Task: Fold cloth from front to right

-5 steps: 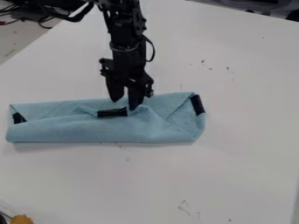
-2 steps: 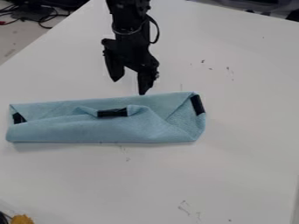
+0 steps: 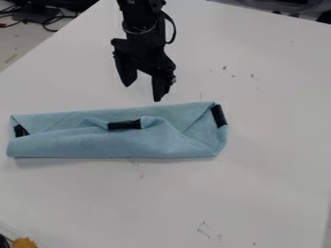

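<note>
Camera view: a white tabletop [image 3: 265,145] is spread under everything, and the light blue cloth [image 3: 116,145] is laid across its left and middle part as a long, low band. By the look of the layers, the near part has been folded over towards the far edge, so that a loose flap is left on top; a diagonal crease is seen towards the band's right end. Whether the rightward part of the fold is meant to be carried further cannot be told.

The black arm [image 3: 139,14] is hung in from the top edge. Its claw [image 3: 142,93] is held open, with nothing gripped, near the cloth's far edge and apart from it. Such a place would suit a flap just let go, or a fresh grasp if one is wanted; in that case the upper layer alone would have to be pinched, as the layers beneath could easily be dragged along.

Dark cables [image 3: 48,19] are gathered beyond the table's far left edge, well out of the way. Black patches are borne by the cloth: one on the flap [image 3: 124,125], the others at its two ends, perhaps as corner markers. A yellow object [image 3: 24,243] is cut off at the lower left.
</note>
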Controlling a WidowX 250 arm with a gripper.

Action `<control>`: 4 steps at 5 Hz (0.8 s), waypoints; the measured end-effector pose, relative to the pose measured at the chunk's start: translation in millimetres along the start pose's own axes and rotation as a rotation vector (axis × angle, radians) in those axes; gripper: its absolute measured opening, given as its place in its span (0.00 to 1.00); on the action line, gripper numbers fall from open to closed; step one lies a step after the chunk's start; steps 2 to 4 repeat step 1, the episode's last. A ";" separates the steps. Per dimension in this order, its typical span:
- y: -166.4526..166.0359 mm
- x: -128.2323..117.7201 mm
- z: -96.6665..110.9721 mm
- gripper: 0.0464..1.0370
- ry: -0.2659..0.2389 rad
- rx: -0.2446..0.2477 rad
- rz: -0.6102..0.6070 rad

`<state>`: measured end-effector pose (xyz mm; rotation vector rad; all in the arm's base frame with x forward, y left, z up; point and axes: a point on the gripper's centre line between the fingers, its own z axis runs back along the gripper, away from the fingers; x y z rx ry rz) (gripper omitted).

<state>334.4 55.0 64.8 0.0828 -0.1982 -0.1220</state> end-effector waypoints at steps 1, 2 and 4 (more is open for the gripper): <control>0.0 0.0 0.0 0.96 0.000 0.000 0.000; 0.0 0.0 0.0 0.96 0.000 0.000 0.000; 0.0 0.0 0.0 0.96 0.000 0.000 0.000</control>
